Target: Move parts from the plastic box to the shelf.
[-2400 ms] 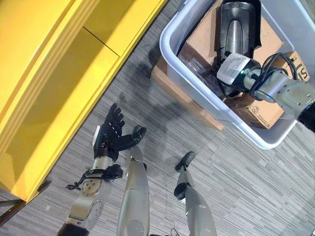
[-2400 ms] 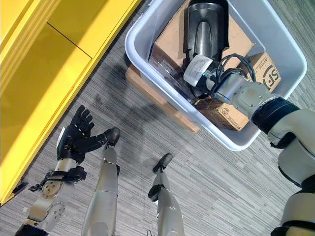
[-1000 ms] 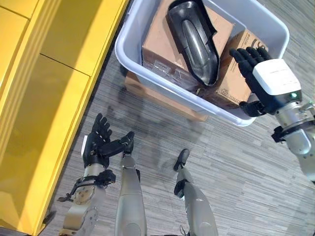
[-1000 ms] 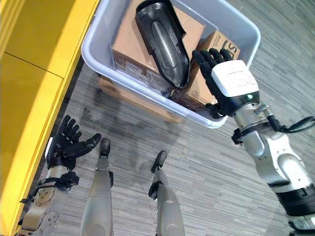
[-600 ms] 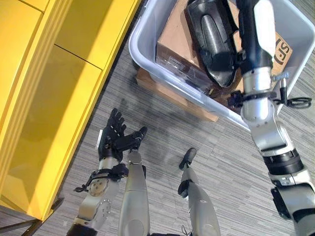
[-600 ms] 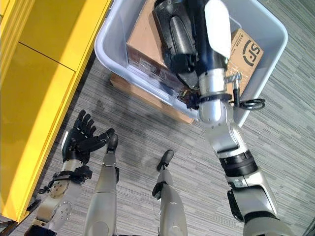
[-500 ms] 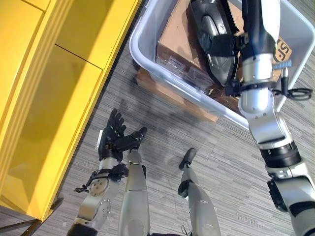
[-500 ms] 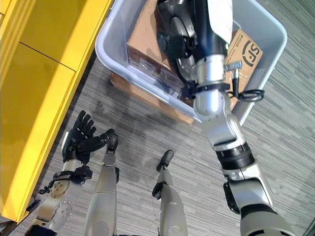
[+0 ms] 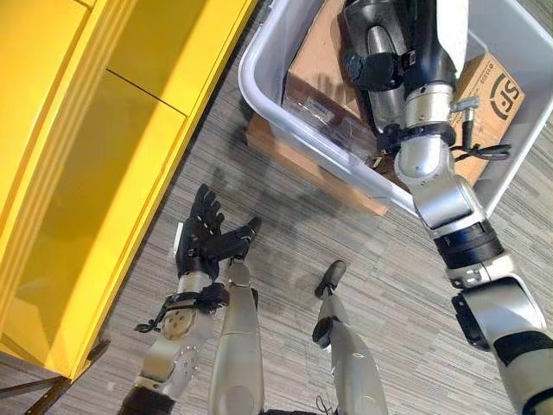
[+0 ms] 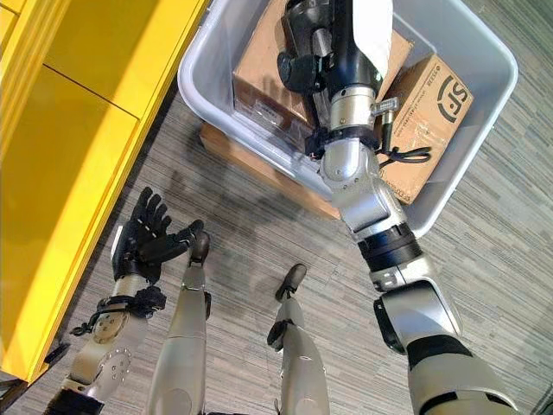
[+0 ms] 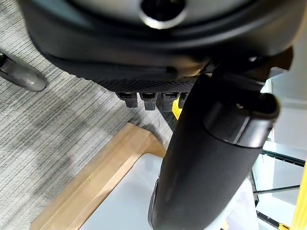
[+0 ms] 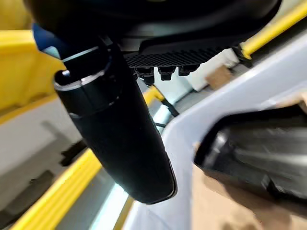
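One black moulded part (image 9: 380, 52) lay in the grey plastic box (image 10: 484, 52) at upper right; right hand (image 10: 333, 39) hovered open near it, not yet touching. Left hand (image 9: 203, 238) idled open. Next: lift toward yellow shelf (image 9: 78, 173).

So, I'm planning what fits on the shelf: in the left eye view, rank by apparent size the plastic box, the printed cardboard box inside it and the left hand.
1. Plastic box, clearly largest, though cropped at the view's edge.
2. Printed cardboard box and left hand look roughly alike; the arm hides part of the box, so I won't rank them.

Two silver-grey arms with black joint bands; each dark robot hand, left (image 9: 203, 239) and right (image 10: 324, 39), is black-fingered, the right one white-backed.
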